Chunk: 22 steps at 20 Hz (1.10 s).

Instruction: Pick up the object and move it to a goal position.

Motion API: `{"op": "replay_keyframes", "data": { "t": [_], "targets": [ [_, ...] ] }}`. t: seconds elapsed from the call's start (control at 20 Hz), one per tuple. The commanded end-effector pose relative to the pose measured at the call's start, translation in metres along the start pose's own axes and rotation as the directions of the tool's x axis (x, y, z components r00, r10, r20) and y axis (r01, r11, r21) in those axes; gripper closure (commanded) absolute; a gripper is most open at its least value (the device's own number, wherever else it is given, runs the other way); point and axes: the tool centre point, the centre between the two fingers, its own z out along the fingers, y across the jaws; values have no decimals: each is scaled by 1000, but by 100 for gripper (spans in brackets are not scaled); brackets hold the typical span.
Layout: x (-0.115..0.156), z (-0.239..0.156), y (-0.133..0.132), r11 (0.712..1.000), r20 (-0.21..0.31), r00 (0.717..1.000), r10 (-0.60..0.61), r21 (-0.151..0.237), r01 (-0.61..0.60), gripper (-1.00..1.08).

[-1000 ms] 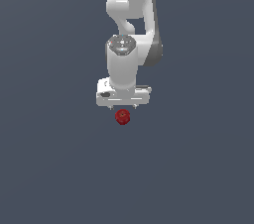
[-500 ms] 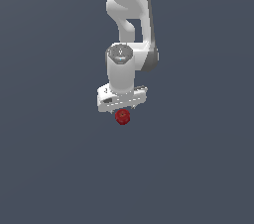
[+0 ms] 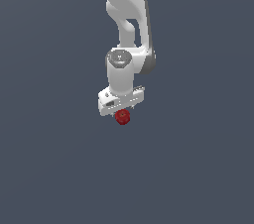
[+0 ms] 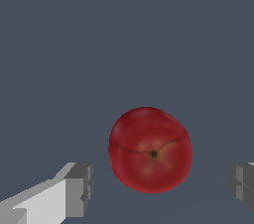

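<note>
While you look through the wrist view, you see the small dark red, lumpy, apple-like ball (image 4: 150, 150) sitting between the two grey finger pads (image 4: 79, 190) of the white tool (image 4: 158, 186), with a clear gap of plain dark grey-blue counter (image 4: 99, 44) on each side of it. Neither pad touches the fruit, so the tool stands released, spread wider than the ball and gripping nothing. You can make out a dark dimple and a thin curved crease across the ball's upper face, with paler yellowish flecks around the dimple.

From the exterior view, the white jointed arm (image 3: 128, 29) reaches down from the upper edge of the picture, and its tool (image 3: 120, 105) hangs straight over the ball (image 3: 122, 116), pointing downward. The red ball shows just beneath the tool's white crossbar, wholly in view, slightly toward the exterior view's right of the crossbar's middle. You can see the small grey finger tips from there, just below the crossbar on either side of the ball. The ball rests on the counter, which fills the whole surroundings in one even colour.
</note>
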Motion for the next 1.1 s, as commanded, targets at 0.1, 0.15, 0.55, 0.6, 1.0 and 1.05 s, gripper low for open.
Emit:
{"op": "replay_keyframes", "data": {
  "t": [0.1,0.15,0.55,0.6,1.0,1.05],
  "targets": [
    [-1,3,0,1000,-2,1000,-24,1,24,-92],
    [-1,3,-1,1000,-2,1000,-24,1,24,-92],
    [-2,19,-1,1000,-2,1000,-21,1,21,-92],
    [-2,24,-1,1000,-2,1000,-22,1,22,-92],
    [-2,52,-1,1000,-2,1000,-24,1,24,-92],
    [-1,53,-1,1000,-2,1000,-24,1,24,-92]
  ]
}}
